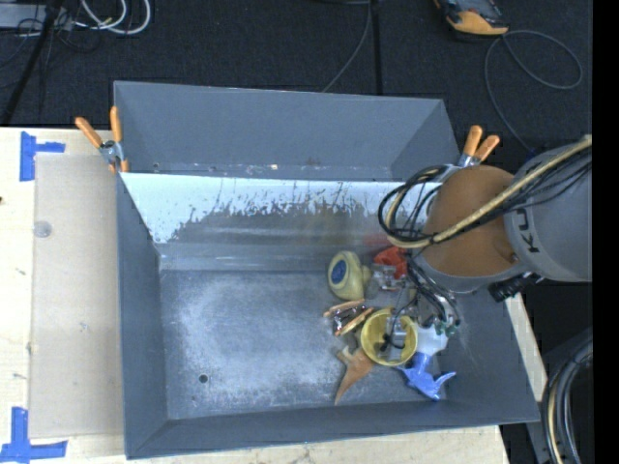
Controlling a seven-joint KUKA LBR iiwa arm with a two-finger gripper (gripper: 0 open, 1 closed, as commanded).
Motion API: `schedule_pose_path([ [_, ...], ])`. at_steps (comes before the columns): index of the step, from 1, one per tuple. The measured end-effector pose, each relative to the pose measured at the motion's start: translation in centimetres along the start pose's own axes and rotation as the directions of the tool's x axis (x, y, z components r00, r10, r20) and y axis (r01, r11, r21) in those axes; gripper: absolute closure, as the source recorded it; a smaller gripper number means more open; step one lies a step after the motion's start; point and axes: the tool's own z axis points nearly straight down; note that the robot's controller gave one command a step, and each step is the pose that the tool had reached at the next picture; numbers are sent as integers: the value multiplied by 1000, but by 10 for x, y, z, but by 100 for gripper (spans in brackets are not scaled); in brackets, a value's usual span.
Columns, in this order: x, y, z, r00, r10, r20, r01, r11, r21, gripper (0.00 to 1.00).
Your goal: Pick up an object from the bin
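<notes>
**Ana:** How is the arm posed?

**Me:** On my screen the arm (556, 216) comes in from the right of the yellow cup (375, 348) and bends down over it. Its smooth orange cover (474, 230) and looped black cables (411, 211) sit up and to the right of the cup. The end effector (395, 336) hangs low, right at the cup's open mouth.

**Ana:** Clenched or released?

**Me:** I can't tell; it's dark metal against the cup's hollow.

**Ana:** And the cup itself?

**Me:** It's round, glossy plastic with a thick rim, lying on the scuffed grey bin (242, 346). The bin's near-right corner is the one closest to it.

**Ana:** What is around it?

**Me:** A small heap.
- A shiny coppery piece (343, 317) touches the cup's left side.
- A tan cone (352, 375) points away below-left of the cup.
- A blue plastic figure (427, 381) lies just below-right.
- A pale yellow rounded lump with a blue disc (344, 275) sits up-left.
- A red thing (391, 257) lies above the cup, partly under the arm.
</notes>
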Motion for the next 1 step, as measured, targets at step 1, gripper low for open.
schedule_pose_path([
  [1, 15, 15, 5, 710, -704, 12, 704, 710, 8, 100],
])
